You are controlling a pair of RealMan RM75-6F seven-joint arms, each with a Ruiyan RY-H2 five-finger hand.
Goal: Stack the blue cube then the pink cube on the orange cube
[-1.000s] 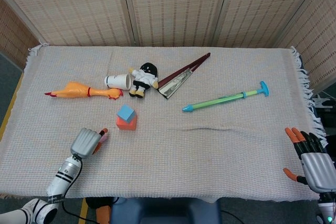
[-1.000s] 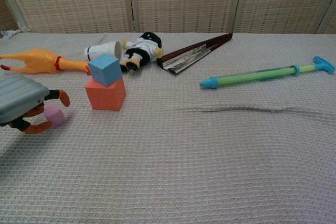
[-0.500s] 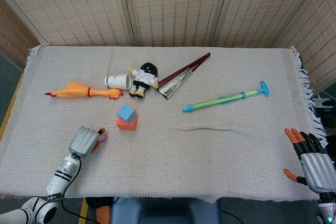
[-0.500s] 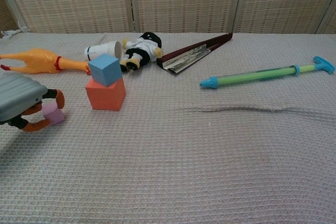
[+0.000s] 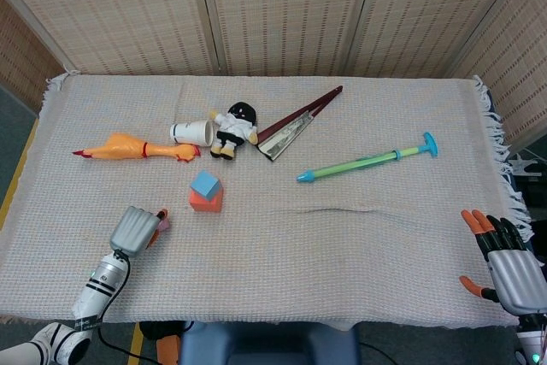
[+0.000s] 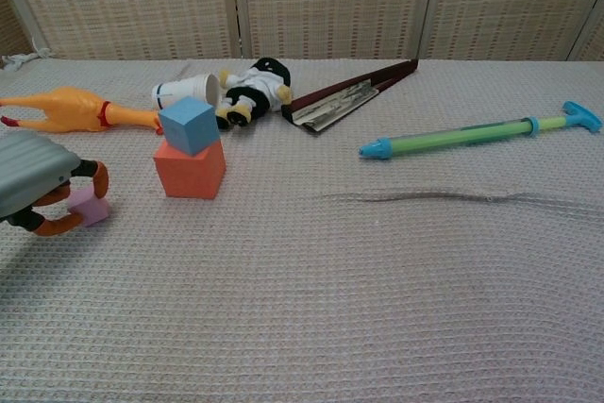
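Observation:
The blue cube sits tilted on top of the orange cube left of the table's middle. To their left, my left hand pinches the small pink cube between its orange-tipped fingers, low over the cloth. Whether the pink cube touches the cloth I cannot tell. My right hand hangs at the table's near right corner with fingers spread and nothing in it; the chest view does not show it.
Behind the stack lie a rubber chicken, a tipped white cup, a small doll and a folded dark red fan. A green water squirter lies to the right, with a cloth wrinkle in front of it.
My left hand has drawn slightly back and to the left with the pink cube, its fingers curling closer around it. The right hand and the stack stay put.

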